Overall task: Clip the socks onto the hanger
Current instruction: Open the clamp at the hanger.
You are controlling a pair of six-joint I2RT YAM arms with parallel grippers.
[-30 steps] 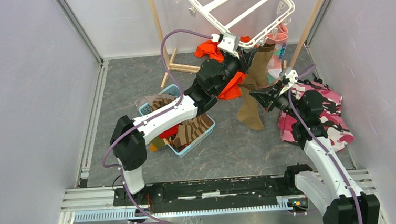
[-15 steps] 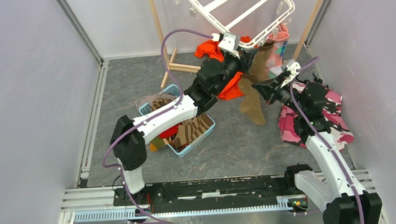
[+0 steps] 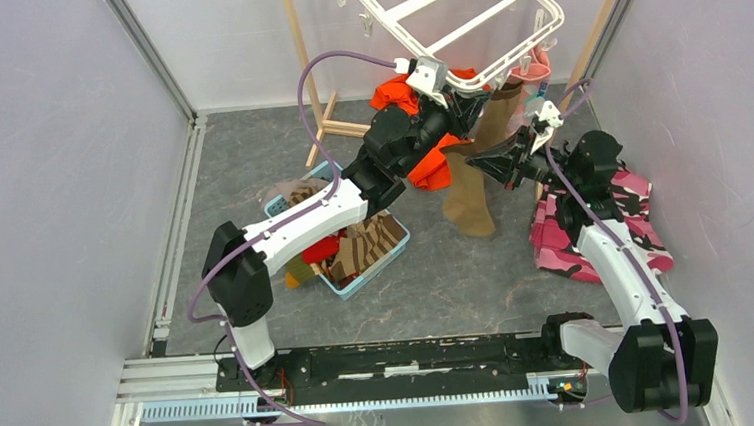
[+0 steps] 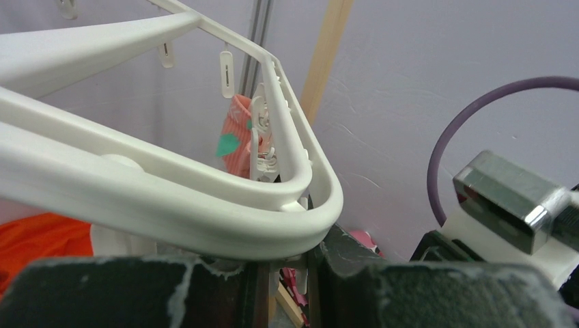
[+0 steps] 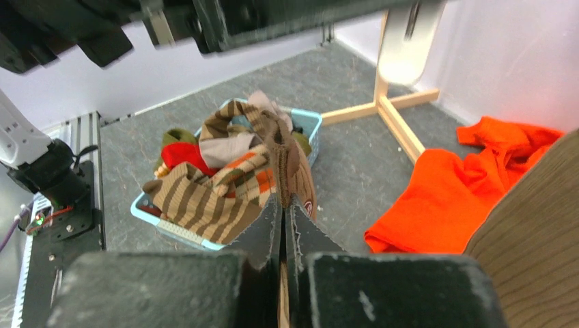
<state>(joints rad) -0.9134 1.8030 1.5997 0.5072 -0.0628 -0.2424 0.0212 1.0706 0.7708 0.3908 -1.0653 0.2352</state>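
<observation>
Above the counter's far edge, right of middle | left end effector (image 4: 285, 270) narrow, pinching hanger (image 4: 205, 212) at its near corner, probably to squeeze the clip there open | right end effector (image 5: 282, 225) closed on brown sock (image 3: 467, 202), cuff held just beside that corner for clipping.

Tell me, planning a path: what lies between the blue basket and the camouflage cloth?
Top view: only the hanging brown sock, above bare floor.

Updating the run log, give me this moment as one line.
left gripper: shut on corner clip | right gripper: shut on brown sock | hanger: tilted, pink sock hanging | basket: more socks
</observation>
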